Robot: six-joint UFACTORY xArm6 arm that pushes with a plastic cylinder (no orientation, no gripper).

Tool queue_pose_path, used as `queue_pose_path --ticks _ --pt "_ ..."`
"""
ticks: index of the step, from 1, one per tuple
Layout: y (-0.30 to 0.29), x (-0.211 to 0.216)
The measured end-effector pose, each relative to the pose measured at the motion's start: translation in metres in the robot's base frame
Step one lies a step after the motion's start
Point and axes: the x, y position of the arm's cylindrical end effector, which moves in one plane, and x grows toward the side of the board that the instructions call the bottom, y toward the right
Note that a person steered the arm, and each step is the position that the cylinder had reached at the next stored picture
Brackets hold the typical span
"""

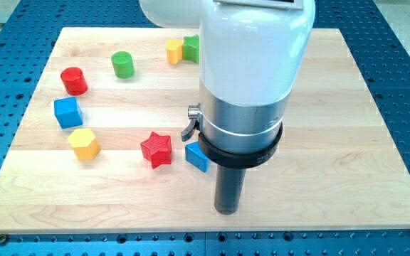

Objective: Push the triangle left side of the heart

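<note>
A blue triangle [196,157] lies near the board's middle, partly hidden behind the arm, just right of a red star [156,149]. My tip [227,210] rests on the board below and to the right of the blue triangle, a short gap apart. A yellow block, perhaps the heart [174,51], sits near the view's top, touching a green block [191,48] whose right part the arm hides.
A green cylinder [122,64], a red cylinder [73,80], a blue cube [68,112] and a yellow hexagon [84,144] form an arc on the left of the wooden board [347,142]. The arm's white body hides the board's top middle.
</note>
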Motion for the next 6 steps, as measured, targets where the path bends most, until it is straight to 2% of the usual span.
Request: queue_pose_path --ticks 2,4,5,6 --pt "-0.006 -0.014" --pt "-0.040 -0.026" --pt "-0.029 -0.081" --pt "-0.016 -0.107"
